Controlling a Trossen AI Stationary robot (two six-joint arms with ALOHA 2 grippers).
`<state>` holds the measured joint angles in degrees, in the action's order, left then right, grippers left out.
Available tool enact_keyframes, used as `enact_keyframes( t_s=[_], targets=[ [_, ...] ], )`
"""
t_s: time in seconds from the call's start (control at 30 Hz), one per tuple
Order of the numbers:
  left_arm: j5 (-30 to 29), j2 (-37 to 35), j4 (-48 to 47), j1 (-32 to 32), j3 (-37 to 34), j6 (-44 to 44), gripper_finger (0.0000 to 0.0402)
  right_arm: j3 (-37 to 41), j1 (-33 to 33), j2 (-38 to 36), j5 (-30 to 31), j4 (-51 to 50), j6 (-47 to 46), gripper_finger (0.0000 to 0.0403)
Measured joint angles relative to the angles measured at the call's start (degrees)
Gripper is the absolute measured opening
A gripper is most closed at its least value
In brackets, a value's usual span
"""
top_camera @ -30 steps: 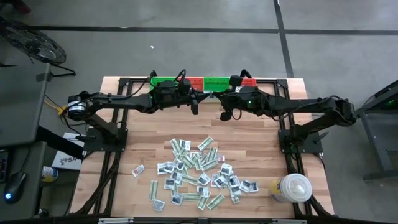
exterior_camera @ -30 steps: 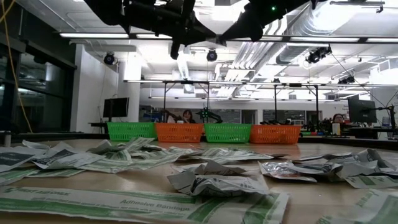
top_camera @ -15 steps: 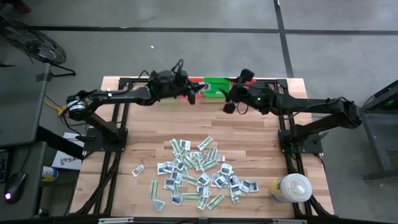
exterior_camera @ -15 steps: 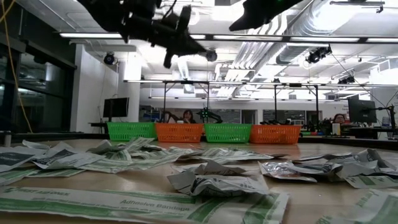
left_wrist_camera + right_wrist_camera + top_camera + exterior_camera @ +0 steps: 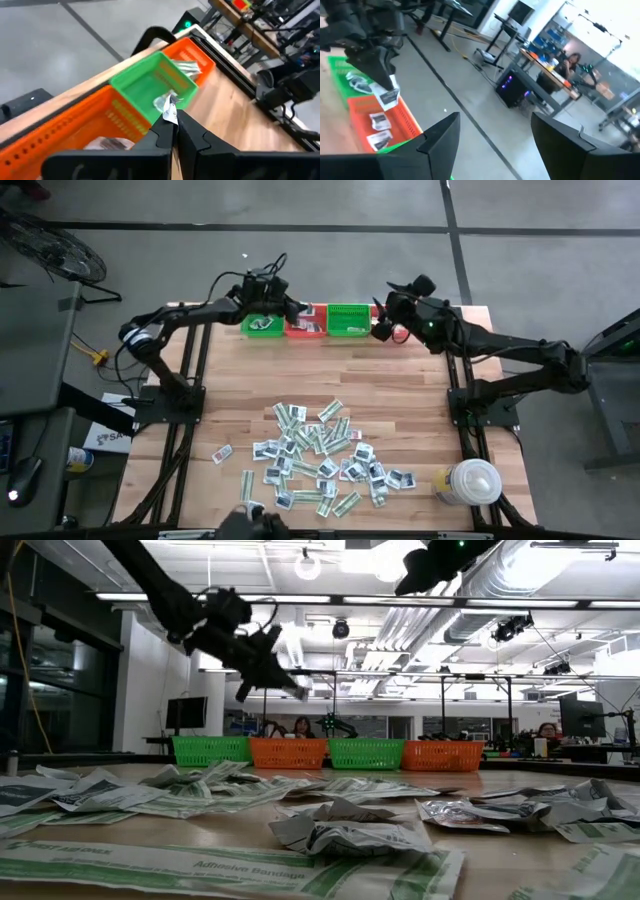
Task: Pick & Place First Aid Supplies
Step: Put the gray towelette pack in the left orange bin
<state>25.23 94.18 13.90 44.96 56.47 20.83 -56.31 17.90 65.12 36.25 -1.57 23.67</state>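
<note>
Two arms above the far basket row, packets heaped on the near worktop [image 5: 420, 415].
Both wrist views show the left gripper [image 5: 174, 116] clenched on a white packet [image 5: 169, 106] above an orange basket [image 5: 150, 87]; the right gripper [image 5: 492, 135] stands released. First aid supplies [image 5: 320, 460] litter the wood; beyond, a person [image 5: 568, 62] sits at a desk.

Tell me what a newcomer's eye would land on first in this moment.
The heap of first aid packets scattered across the near half of the table stands out first. Next comes the row of green and orange baskets along the far edge, where the left gripper hangs above them with its jaws shut on a small packet. The right gripper, jaws open, hovers at the row's right end.
</note>
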Motion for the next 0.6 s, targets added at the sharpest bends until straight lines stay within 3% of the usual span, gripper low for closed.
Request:
enact_keyframes(
  t_s=[0.27, 0.6],
  targets=[
    [5.5, 6.3, 3.0, 4.2, 0.0, 2.2, 0.0, 0.0, 6.5, 0.0, -5.0, -2.7, -10.0, 0.0232],
    [4.6, 10.6, 3.1, 4.9, 0.0, 7.2, 0.0, 0.0, 11.2, 0.0, -9.6, -6.0, -15.0, 0.0222]
  ],
)
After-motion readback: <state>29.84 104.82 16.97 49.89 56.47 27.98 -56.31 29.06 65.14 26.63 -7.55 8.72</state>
